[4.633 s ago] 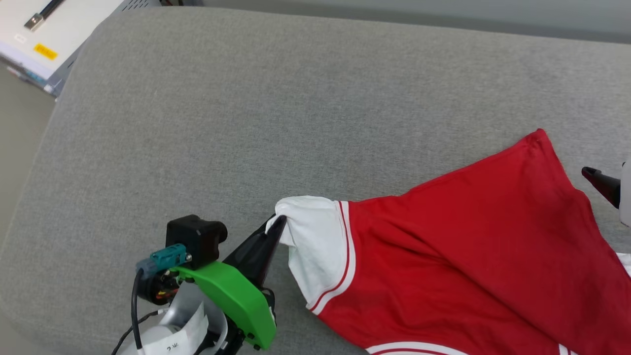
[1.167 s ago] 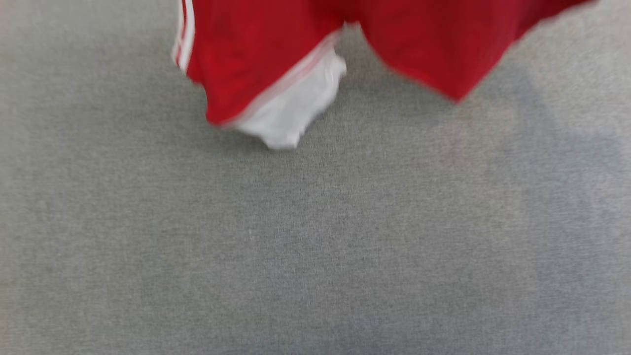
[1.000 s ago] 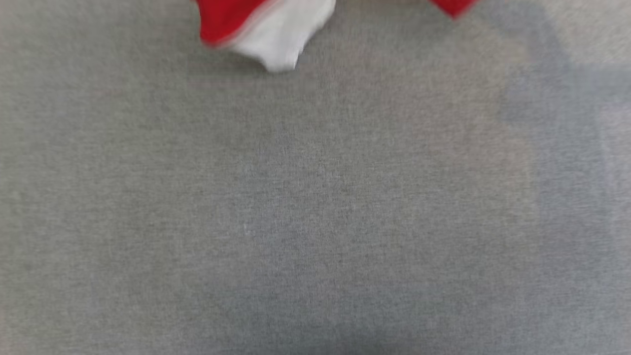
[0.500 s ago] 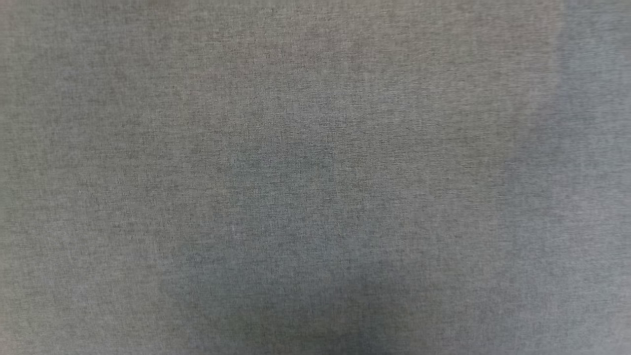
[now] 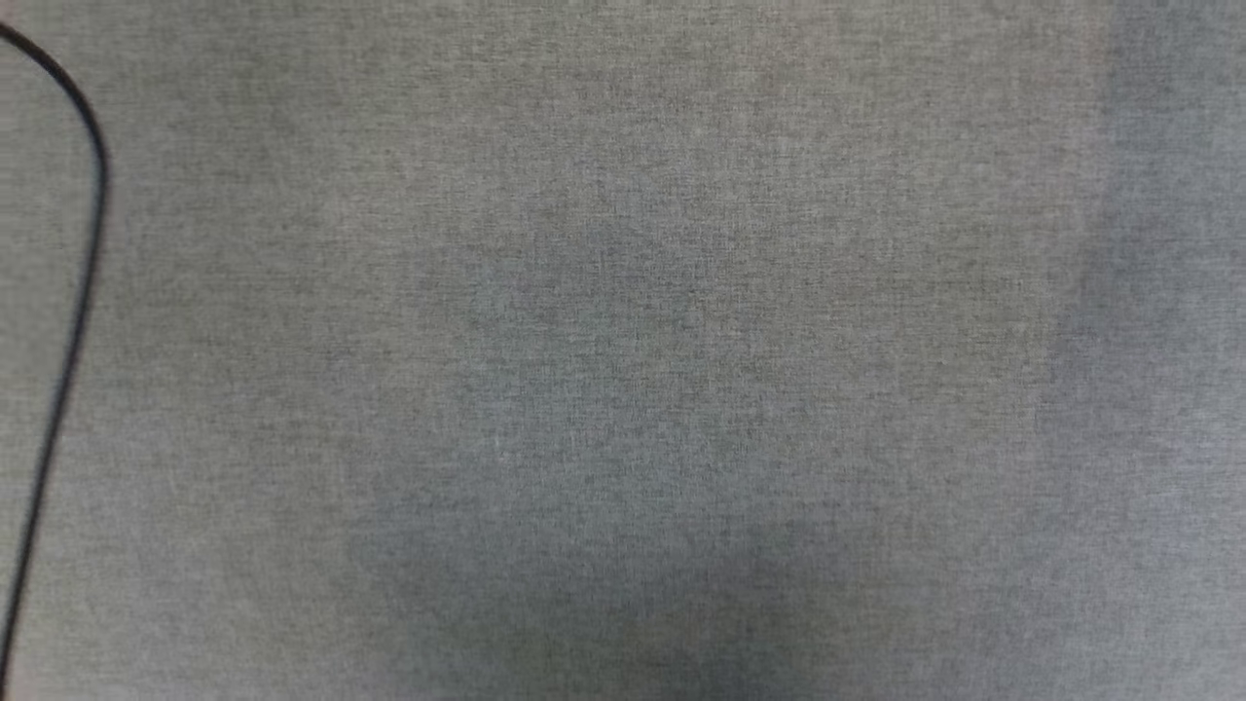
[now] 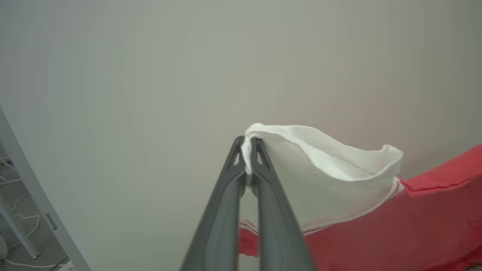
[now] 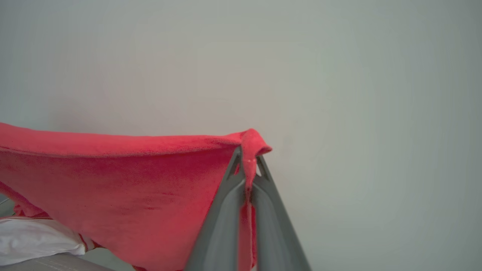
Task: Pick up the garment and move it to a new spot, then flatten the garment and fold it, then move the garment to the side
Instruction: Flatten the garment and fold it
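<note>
The garment (image 6: 395, 226) is a red jersey with white sleeves, and it hangs in the air between my two grippers. In the left wrist view my left gripper (image 6: 248, 145) is shut on the edge of a white sleeve (image 6: 320, 177), with the red body trailing off to the lower right. In the right wrist view my right gripper (image 7: 248, 154) is shut on a red corner of the garment (image 7: 113, 188). The cloth stretches away to the left there, and a white sleeve (image 7: 34, 237) hangs at the lower left. A pale wall lies behind both grippers.
The head view looks straight down on a grey fabric surface (image 5: 623, 341), with a thin black cable (image 5: 83, 282) curving along its left edge. At the lower left of the left wrist view, a pale post (image 6: 34, 195) stands over a floor strewn with white cords.
The garment slid up and out of the head view within the last second. A black cable has come into that view at the left.
</note>
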`<state>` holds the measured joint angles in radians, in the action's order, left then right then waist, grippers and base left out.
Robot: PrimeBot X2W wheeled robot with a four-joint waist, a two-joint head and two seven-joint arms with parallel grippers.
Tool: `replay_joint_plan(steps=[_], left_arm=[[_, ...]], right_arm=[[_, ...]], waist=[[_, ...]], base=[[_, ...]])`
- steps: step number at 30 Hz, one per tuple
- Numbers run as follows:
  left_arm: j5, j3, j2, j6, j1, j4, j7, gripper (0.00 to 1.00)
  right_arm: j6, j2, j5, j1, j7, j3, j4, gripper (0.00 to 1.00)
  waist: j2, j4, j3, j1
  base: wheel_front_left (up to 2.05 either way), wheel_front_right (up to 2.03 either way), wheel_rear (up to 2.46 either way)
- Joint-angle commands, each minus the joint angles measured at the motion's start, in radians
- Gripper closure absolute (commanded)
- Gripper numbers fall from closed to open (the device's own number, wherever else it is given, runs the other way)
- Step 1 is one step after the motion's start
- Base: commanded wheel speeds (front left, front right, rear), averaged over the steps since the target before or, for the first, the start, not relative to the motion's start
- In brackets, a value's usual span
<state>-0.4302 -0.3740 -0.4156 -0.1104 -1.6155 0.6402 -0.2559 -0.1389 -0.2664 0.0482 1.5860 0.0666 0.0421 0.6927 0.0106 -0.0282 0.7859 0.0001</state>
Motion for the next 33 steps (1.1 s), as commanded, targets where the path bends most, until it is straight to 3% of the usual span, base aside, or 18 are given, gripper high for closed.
replay_joint_plan(steps=[1, 7, 17, 26, 33], left_arm=[[0.008, 0.011, 0.014, -0.004, 0.06, -0.025, -0.006, 1.0], [0.017, 0.05, 0.054, -0.009, 0.329, -0.13, -0.006, 1.0], [0.048, 0.034, 0.085, -0.014, 0.777, -0.232, -0.006, 1.0], [0.003, 0.004, 0.052, -0.011, 1.097, -0.253, 0.032, 1.0], [-0.035, -0.022, -0.012, -0.013, 1.305, -0.333, 0.106, 1.0]], right_arm=[[0.008, 0.005, 0.019, -0.039, 0.022, 0.011, 0.006, 1.0], [0.008, 0.033, 0.1, -0.206, 0.079, 0.073, 0.022, 1.0], [0.008, -0.037, 0.221, -0.587, 0.099, 0.184, 0.017, 1.0], [0.008, -0.108, 0.391, -0.86, 0.002, 0.223, -0.031, 1.0], [0.008, -0.16, 0.512, -1.035, -0.08, 0.242, -0.084, 1.0]], waist=[[-0.0106, 0.011, -0.027, -0.0001], [-0.0106, 0.028, -0.12, -0.0001], [-0.0106, 0.057, -0.338, -0.0001], [-0.0106, 0.064, -0.496, -0.0001], [-0.0106, 0.065, -0.593, -0.0001]], base=[[0.0, 0.0, 0.0], [0.0, 0.0, 0.0], [0.0, 0.0, 0.0], [0.0, 0.0, 0.0], [0.0, 0.0, 0.0]])
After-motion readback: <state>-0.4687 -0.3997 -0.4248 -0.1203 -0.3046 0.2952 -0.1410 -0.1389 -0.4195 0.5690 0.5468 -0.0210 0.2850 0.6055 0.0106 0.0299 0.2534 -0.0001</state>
